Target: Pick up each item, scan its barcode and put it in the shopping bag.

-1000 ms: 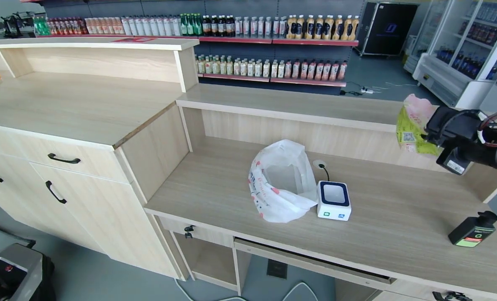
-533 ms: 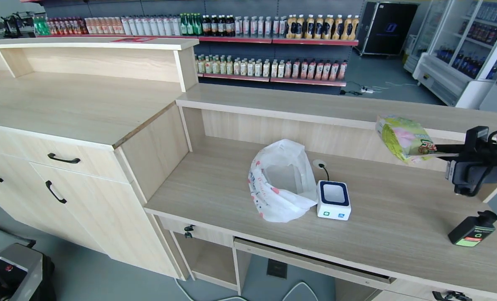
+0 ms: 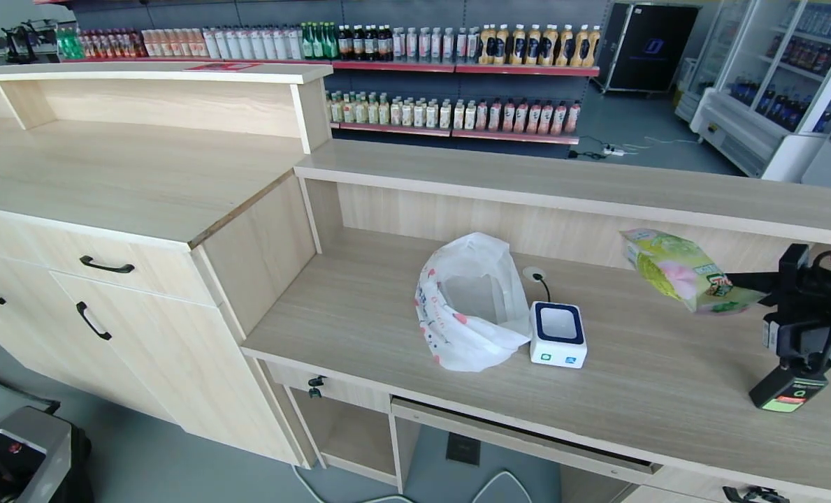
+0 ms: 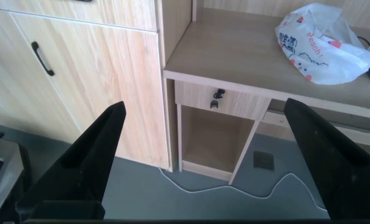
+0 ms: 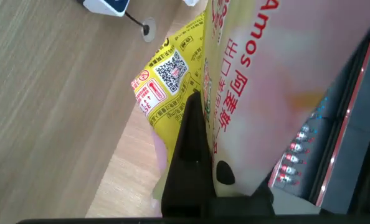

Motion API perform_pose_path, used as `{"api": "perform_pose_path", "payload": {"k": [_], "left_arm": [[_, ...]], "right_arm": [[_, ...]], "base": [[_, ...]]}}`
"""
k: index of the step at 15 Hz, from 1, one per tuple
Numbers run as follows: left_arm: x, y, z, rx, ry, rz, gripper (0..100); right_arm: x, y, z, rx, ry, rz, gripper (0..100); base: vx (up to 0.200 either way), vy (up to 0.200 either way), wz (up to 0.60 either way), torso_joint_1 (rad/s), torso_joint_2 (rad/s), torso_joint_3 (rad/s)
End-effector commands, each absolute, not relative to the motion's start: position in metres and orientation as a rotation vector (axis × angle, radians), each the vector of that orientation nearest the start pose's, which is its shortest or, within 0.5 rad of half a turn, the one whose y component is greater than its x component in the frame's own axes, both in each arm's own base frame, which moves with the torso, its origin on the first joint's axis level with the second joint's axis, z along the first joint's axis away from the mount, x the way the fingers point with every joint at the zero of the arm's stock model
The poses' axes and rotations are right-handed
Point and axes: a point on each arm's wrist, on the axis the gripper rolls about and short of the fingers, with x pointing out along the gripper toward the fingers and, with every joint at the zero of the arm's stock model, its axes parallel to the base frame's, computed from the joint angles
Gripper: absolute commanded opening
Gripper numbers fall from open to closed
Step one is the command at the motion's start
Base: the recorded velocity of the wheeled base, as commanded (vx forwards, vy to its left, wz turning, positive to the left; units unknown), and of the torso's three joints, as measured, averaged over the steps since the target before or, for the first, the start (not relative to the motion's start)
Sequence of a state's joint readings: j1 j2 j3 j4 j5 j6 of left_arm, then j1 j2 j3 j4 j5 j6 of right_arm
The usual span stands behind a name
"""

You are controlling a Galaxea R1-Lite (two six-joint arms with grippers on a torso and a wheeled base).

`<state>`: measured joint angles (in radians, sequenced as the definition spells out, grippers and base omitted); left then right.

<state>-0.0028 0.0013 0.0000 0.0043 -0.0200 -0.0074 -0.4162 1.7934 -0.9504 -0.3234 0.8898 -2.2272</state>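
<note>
Wood counter (image 3: pixel 667 391) carries a white shopping bag (image 3: pixel 467 307) just left of the scanner (image 3: pixel 558 334). Right gripper (image 3: pixel 742 283) clamps a yellow-green snack packet (image 3: pixel 681 269) raised right of the scanner. Black bottle (image 3: pixel 782 397) sits farther right. Left gripper (image 4: pixel 205 106) is spread wide, empty.

Small shop, long shelves (image 3: pixel 387 66) of bottled drinks, glass-door coolers (image 3: pixel 771 84), pale wood checkout counter (image 3: pixel 667 377), barcode scanner (image 3: pixel 558 334) beside plastic shopping bag (image 3: pixel 467 311).
</note>
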Motion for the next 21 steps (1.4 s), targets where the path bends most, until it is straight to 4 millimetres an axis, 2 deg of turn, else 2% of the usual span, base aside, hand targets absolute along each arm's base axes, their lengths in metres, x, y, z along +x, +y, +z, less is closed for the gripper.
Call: {"api": "perform_pose_path", "payload": {"k": [1, 5, 13, 18, 21], "left_arm": [[-0.023, 0.000, 0.075, -0.008, 0.006, -0.023, 100], [-0.023, 0.000, 0.075, -0.008, 0.006, -0.023, 100], [-0.023, 0.000, 0.075, -0.008, 0.006, -0.023, 100], [-0.023, 0.000, 0.075, -0.008, 0.006, -0.023, 100], [-0.023, 0.000, 0.075, -0.008, 0.006, -0.023, 100]], "right_arm": [[0.308, -0.117, 0.164, -1.845, -0.277, 0.716, 0], [0.312, -0.117, 0.163, -1.888, -0.285, 0.863, 0], [0.322, -0.135, 0.142, -1.996, -0.302, 0.887, 0], [0.327, -0.134, 0.136, -1.997, -0.312, 0.903, 0], [0.333, -0.126, 0.128, -1.981, -0.334, 0.938, 0]], "base": [[0.000, 0.000, 0.00, 0.000, 0.00, 0.000], [0.000, 0.000, 0.00, 0.000, 0.00, 0.000], [0.000, 0.000, 0.00, 0.000, 0.00, 0.000], [0.000, 0.000, 0.00, 0.000, 0.00, 0.000], [0.000, 0.000, 0.00, 0.000, 0.00, 0.000]]}}
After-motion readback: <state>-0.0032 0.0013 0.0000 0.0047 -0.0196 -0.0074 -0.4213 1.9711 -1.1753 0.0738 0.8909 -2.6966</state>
